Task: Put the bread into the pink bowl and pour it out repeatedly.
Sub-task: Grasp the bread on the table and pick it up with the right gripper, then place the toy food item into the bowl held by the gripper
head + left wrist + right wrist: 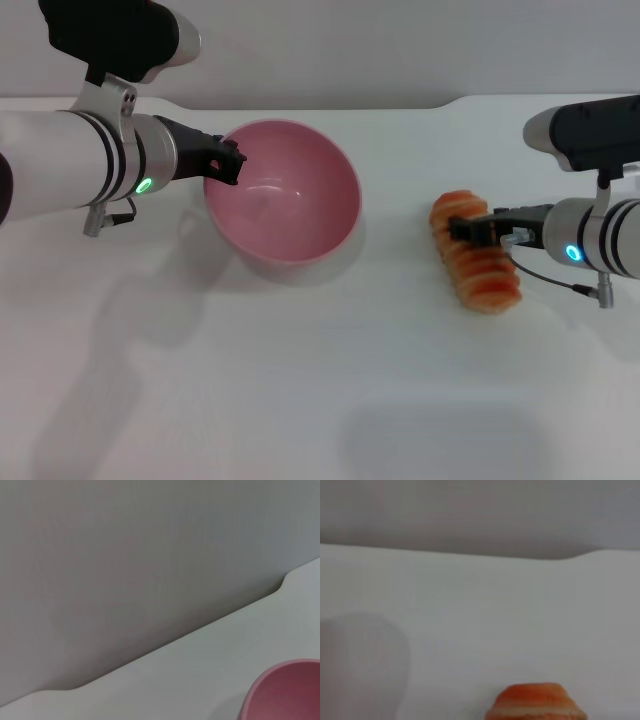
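A: Head view: left pincer (232, 160) clamps the pink bowl (283, 190) rim; right pincer (470, 230) sits over the bread (475, 252) on the desk (300, 380), closure indeterminate.

B: Wrist views: bowl and bread only. Risk: glossy loaf may slip from an off-centre grasp.

We note open bench (300, 400) across the whole near side. A clear lane runs between the pink bowl (290, 215) and the bread (478, 262), which lie well apart. The left end effector (228, 160) sits at the bowl's left rim, blocking that side. The right end effector (468, 230) sits over the bread's middle. The bowl's mouth is unobstructed from above.
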Tool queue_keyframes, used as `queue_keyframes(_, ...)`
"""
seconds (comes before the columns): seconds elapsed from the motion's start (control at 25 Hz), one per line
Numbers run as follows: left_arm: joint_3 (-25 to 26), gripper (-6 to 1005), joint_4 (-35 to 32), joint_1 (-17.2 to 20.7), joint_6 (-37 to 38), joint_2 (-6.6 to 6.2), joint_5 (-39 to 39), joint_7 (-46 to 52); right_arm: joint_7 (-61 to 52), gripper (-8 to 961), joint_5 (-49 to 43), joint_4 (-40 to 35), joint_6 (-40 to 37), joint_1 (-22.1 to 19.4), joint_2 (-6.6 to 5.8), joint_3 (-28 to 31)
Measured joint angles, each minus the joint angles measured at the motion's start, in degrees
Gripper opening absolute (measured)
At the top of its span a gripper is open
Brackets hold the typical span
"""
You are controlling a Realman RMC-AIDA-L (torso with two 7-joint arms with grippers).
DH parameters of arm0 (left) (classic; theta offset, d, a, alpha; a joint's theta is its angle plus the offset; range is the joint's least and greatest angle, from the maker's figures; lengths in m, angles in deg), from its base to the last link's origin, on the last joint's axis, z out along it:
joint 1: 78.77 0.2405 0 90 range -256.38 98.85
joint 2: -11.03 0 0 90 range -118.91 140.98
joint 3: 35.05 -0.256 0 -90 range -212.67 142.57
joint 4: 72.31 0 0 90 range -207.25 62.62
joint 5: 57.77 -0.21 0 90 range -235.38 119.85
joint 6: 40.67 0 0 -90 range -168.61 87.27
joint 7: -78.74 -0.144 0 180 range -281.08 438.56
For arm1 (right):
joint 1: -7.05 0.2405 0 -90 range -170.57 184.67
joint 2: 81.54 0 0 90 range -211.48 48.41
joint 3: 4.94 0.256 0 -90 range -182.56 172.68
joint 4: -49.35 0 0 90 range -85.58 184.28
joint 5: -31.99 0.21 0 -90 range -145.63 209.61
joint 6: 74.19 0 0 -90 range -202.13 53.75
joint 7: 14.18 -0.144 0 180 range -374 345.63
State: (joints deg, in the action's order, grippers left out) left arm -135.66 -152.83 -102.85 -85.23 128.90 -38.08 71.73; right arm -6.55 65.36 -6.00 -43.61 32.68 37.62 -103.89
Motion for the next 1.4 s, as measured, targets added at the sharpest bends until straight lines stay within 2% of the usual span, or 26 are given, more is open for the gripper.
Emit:
queue_keyframes(0.24, 0.00, 57, -0.19, 0.00, -0.02, -0.01, 0.00, -0.02, -0.18, 645, 0.07, 1.80, -0.12, 1.13, 0.02, -0.65)
queue_keyframes(0.56, -0.14, 57, -0.33, 0.00, -0.18, -0.01, -0.01, -0.09, 0.10, 478, -0.31, -1.02, 0.15, 0.65, 0.03, -2.11)
queue_keyframes(0.76, -0.08, 57, -0.36, 0.00, -0.20, -0.01, 0.00, -0.12, 0.10, 428, -0.63, -4.43, 0.14, -0.24, -0.17, -2.47)
queue_keyframes(1.0, 0.47, 57, 0.24, -0.02, -0.03, -0.01, -0.01, -0.61, -1.47, 369, -5.01, -16.08, 3.45, -4.96, -0.24, -1.55)
queue_keyframes(1.28, 0.66, 57, 0.67, -0.24, 0.58, 0.02, -0.01, -0.63, -3.07, 322, -8.14, -28.82, 8.76, -7.47, -0.20, -0.73)
queue_keyframes(1.4, 0.38, 57, 1.31, -0.62, 0.94, 0.12, 0.17, -0.63, -2.95, 308, -8.17, -32.90, 9.42, -7.24, -0.23, -1.00)
